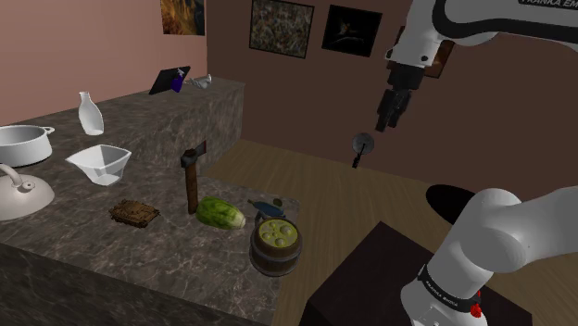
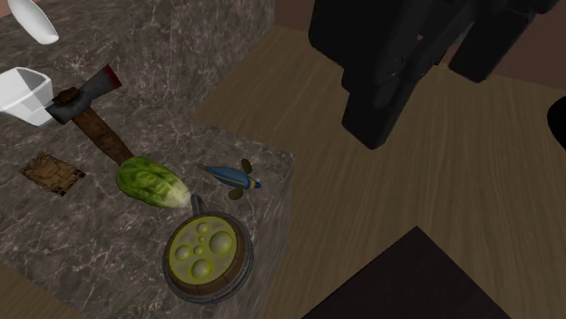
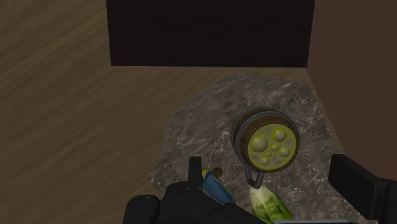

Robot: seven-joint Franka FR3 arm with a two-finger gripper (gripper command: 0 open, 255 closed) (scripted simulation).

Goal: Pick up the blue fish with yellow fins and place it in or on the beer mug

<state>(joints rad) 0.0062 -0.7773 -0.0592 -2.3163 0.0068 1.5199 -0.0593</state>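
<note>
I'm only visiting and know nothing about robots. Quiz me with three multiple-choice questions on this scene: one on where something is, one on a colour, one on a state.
1. Where does the blue fish lie?
A) inside the mug
B) on the counter beside the green vegetable
C) in the gripper

2. What colour is the liquid in the mug?
A) yellow-green
B) red
C) blue

3. How is the gripper?
A) shut on the blue fish
B) shut on the mug
C) open, holding nothing

Answers:
1 B: the second exterior view shows it on the counter next to the green vegetable.
2 A: the mug holds bubbly yellow-green.
3 C: in the wrist view its fingers stand apart, clasping nothing.
</note>
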